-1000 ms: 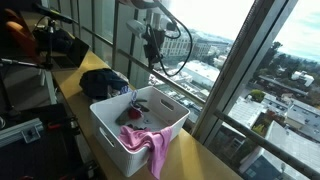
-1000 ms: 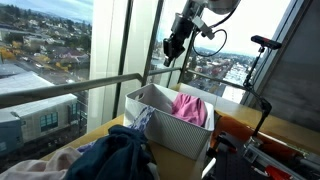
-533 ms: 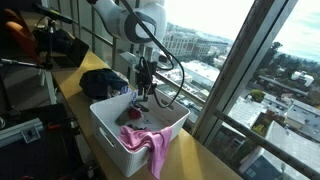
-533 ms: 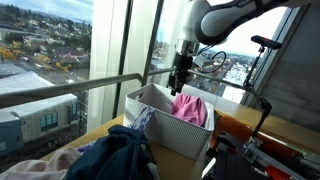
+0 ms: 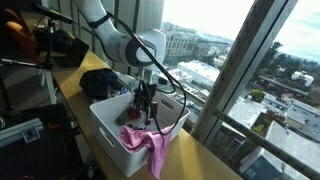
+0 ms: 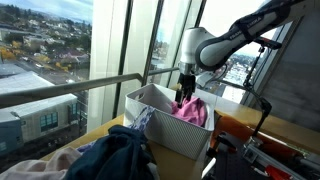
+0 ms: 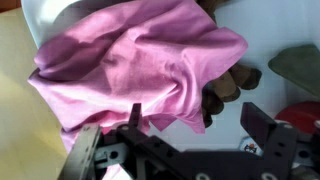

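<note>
While the robot's open, empty hand (image 5: 146,102) hangs over a crumpled pink cloth (image 7: 140,60) already in the white plastic basket (image 5: 105,126), dark heaped clothes (image 5: 103,82) lie outside at eleven o'clock.

Arm (image 5: 118,38) arched over, wrist (image 5: 148,72) apparently vertical, gripper (image 7: 197,125) low, jaws spread wide apart.

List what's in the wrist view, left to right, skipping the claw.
pink cloth → dark brown item → grey-green item. The red thing low on the right sits under the grey-green item, so it is left out.
</note>
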